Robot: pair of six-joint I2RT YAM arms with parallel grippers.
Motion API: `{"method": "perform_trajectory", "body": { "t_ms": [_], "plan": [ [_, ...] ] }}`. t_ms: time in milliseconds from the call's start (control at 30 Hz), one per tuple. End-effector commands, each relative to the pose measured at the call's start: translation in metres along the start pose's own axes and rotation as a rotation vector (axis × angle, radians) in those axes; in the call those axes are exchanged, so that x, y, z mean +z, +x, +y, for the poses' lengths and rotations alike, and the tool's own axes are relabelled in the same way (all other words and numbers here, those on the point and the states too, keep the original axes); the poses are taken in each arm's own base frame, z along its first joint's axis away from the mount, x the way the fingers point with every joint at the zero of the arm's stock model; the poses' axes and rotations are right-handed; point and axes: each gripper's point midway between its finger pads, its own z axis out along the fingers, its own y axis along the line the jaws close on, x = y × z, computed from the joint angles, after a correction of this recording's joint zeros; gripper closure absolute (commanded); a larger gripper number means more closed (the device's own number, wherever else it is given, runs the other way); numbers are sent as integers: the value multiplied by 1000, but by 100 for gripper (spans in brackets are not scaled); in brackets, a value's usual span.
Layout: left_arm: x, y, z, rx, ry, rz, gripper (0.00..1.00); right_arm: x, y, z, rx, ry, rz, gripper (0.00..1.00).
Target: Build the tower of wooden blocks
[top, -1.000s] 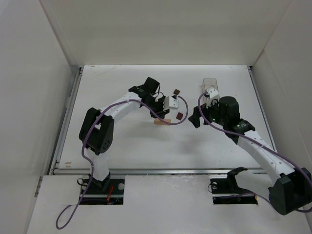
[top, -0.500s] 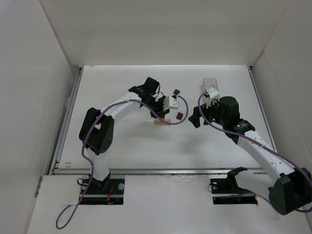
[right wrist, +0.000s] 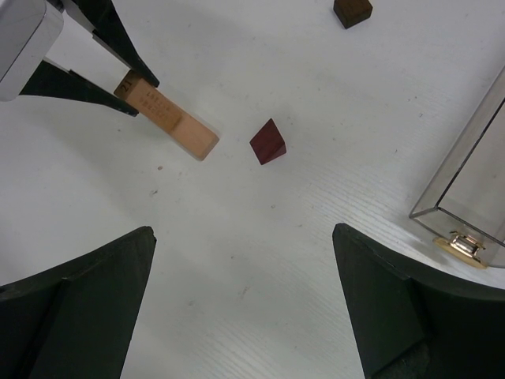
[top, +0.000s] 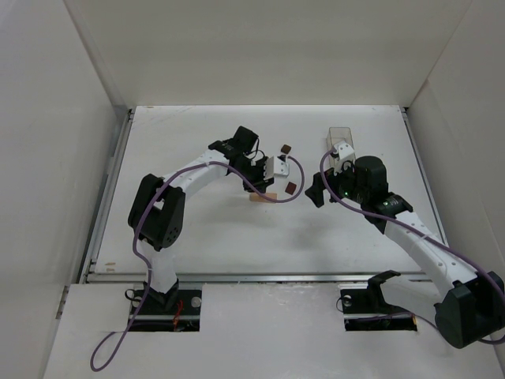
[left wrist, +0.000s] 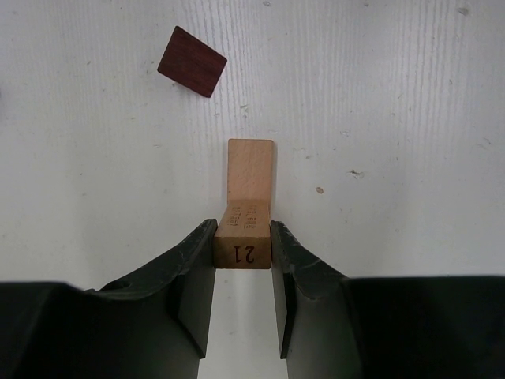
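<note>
Eyes on the tan block point(left wrist: 249, 185) first: small solid wood with a "21" stamped on its end face, so I judge it light, stiff and not at all fragile. Its smooth, flat faces could slide or twist in a loose pinch. The long flat sides are the place to hold it, and that is where the left gripper point(left wrist: 243, 234) has it, both fingers clamped flush on the numbered end with the rest of the block poking out toward 12 o'clock in the wrist view. From the right wrist camera the block stands upright in the fingers, low end at or just over a second tan block lying flat; I can't tell if it is touching. A grip this far toward one end leaves a long lever, so I'd expect it to pivot if that free end is pressed down hard. Moving outward, a reddish-brown cube point(left wrist: 192, 61) lies loose at 11 o'clock of the block in the left wrist view, well apart from it. From above, that cube sits near the block at about 2 o'clock and a second, darker cube point(top: 286, 148) lies farther off at 1 o'clock. The held block is being stacked on end on the flat one. The clear box point(top: 340, 136) stands out past them at 2 o'clock. The left arm reaches in from 7 o'clock, elbow bent, wrist pitched down over mid-table. The right arm stretches in from 5 o'clock and hovers high, and the right gripper point(right wrist: 245, 316) has its fingers spread wide with nothing between them, looking down on blocks and cubes.
</note>
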Motion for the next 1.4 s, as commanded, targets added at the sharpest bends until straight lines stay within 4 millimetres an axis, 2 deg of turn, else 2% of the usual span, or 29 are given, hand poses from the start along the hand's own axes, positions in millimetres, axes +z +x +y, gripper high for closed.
{"method": "perform_trajectory", "body": {
  "t_ms": [0,1067,1367],
  "plan": [
    [2,-3,-5,6,16,-18,90,-2,-20,1,-22,-7,-47,0],
    [7,-2,-6,11,9,-17,89,-2,-20,1,-22,-7,-47,0],
    [8,3,-9,19,16,-1,86,-2,-20,1,-22,-7,-47,0]
  ]
}}
